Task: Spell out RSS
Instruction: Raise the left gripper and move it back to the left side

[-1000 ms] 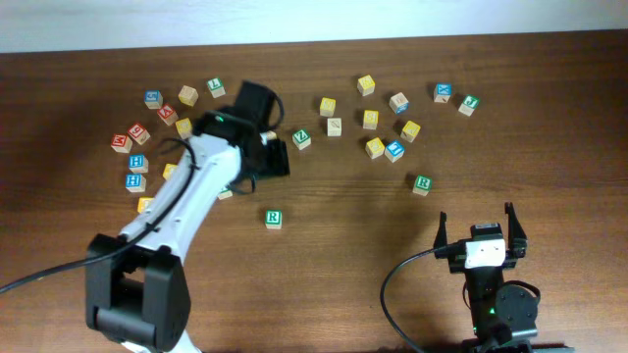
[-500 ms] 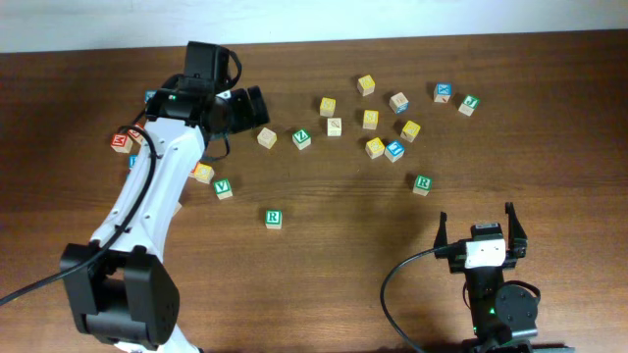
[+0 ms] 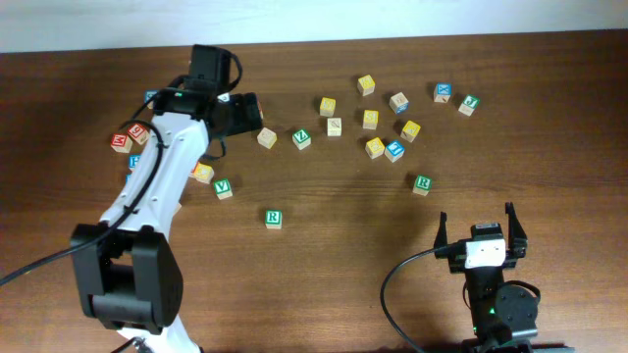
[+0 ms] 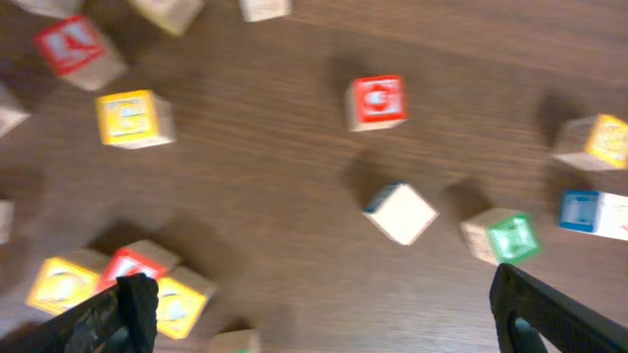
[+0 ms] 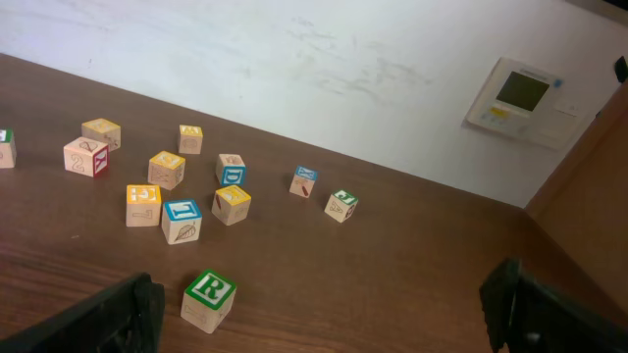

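Note:
A green cube with a white R [image 3: 273, 218] sits alone at the front middle of the table. A second green R cube [image 3: 422, 183] lies to the right, and in the right wrist view [image 5: 208, 294] it is just ahead of my left finger. Several yellow-faced cubes lie at the back, such as one [image 3: 375, 147] and another [image 3: 410, 129]; their letters cannot be read. My left gripper [image 3: 245, 113] is open and empty above the back-left cluster; in the left wrist view [image 4: 324, 324] nothing is held between its fingers. My right gripper [image 3: 481, 233] is open and empty at the front right.
Green V cubes [image 3: 301, 138] [image 3: 224, 186], red cubes [image 3: 122, 142] and blue cubes [image 3: 393, 150] are scattered along the back. The left wrist view shows a red cube [image 4: 376, 101], a pale cube [image 4: 400, 213] and a yellow cube [image 4: 132, 118]. A wall stands behind the table.
My left arm has swung from the table's middle to the back left, uncovering a green V cube. It holds nothing. The right arm has not moved.

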Robot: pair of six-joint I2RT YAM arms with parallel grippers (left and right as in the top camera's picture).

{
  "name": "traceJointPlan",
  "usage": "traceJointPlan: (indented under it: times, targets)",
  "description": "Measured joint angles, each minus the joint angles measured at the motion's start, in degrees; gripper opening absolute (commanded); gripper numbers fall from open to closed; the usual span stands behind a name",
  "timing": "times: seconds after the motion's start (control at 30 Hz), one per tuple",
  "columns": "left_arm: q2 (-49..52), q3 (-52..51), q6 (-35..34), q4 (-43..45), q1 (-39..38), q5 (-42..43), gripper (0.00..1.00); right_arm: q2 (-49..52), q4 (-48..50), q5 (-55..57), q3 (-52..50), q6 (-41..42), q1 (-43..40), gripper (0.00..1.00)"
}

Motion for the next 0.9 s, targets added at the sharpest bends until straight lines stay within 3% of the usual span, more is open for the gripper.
traceJointPlan:
  times: [0.37, 0.9]
  targets:
    - [0.00, -0.04, 0.39, -14.40, 7.50, -1.81, 0.99, 0.00, 0.00, -0.02, 0.00, -0.04, 0.00, 0.98]
    - [0.02, -2.34, 0.39, -11.06, 8.02, -1.79, 1.00, 0.00, 0.00, -0.02, 0.00, -0.02, 0.00, 0.98]
